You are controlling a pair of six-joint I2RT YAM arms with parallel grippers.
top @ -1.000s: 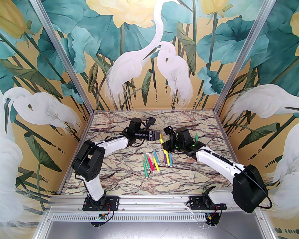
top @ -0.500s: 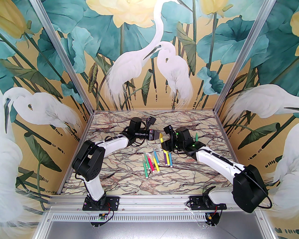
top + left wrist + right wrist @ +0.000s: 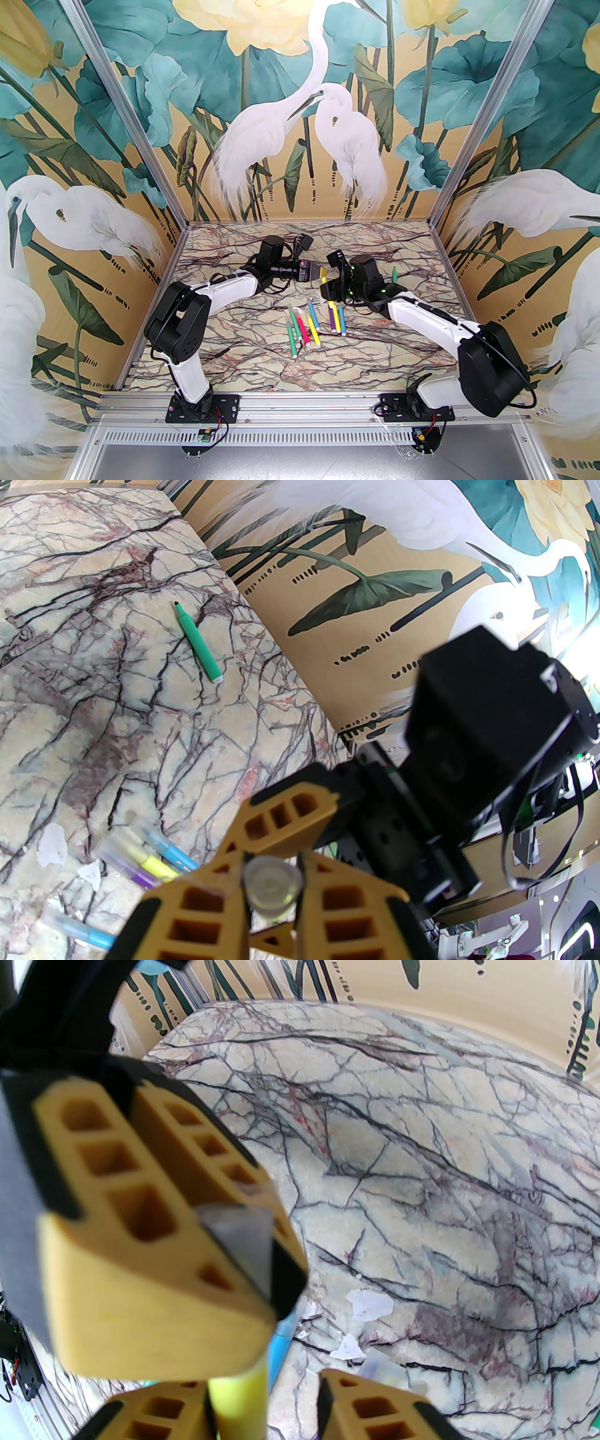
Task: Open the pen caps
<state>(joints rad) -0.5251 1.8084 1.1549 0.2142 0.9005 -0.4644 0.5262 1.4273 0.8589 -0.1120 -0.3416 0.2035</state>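
A: Cap first: your left gripper [image 3: 272, 869] is clamped on the clear pen cap [image 3: 273, 885], which faces its camera end-on, lifted above the table [image 3: 262, 365].

B: Your right gripper [image 3: 265, 1382] has the yellow pen [image 3: 239, 1405] between its fingers, but the jaws stand apart. The pen touches one finger, and there is a gap to the other. I'd judge the pen runs crosswise to the fingers so that you have to pull sideways, along the pen.

A: Close on the body before you pull, or it may slip through.

B: Mind what lies beneath you: the other pens [image 3: 311, 323] are bunched just below the grippers. A green pen [image 3: 199, 644] lies well apart, nearer the wall.
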